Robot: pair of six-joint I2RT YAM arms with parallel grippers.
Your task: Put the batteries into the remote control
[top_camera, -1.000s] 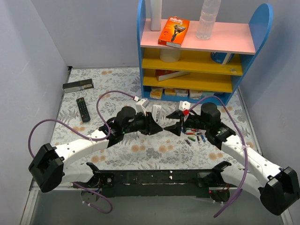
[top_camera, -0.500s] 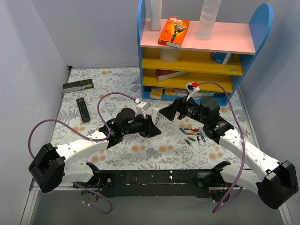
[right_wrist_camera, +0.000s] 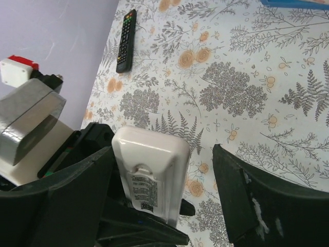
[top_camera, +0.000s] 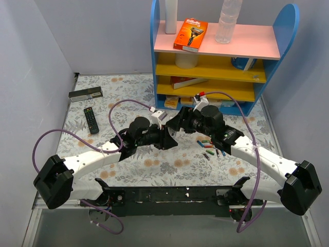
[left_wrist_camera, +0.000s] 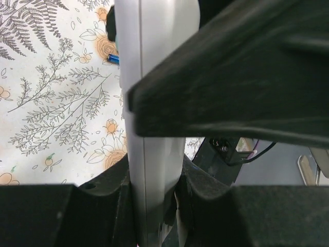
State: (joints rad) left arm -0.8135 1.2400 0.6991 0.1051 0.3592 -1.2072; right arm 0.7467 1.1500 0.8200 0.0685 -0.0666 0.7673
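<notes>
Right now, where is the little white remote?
The white remote is near the middle of the top view, clamped in the jaws of the left gripper, with the open right gripper close beside it.

White arms (top_camera: 90, 160) with black joints (top_camera: 51, 181), black fingers (right_wrist_camera: 267, 206), purple cables (top_camera: 123, 102) behind wrists, red-capped white plug (right_wrist_camera: 18, 69)

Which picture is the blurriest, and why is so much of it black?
Left wrist: blurriest; the fingers sit so close to the camera that they fill it as big black shapes, and the remote is a soft grey strip, yet the mat looks sharp. Right wrist: clear, the remote's label shows. Top: evenly lit and sharp.
</notes>
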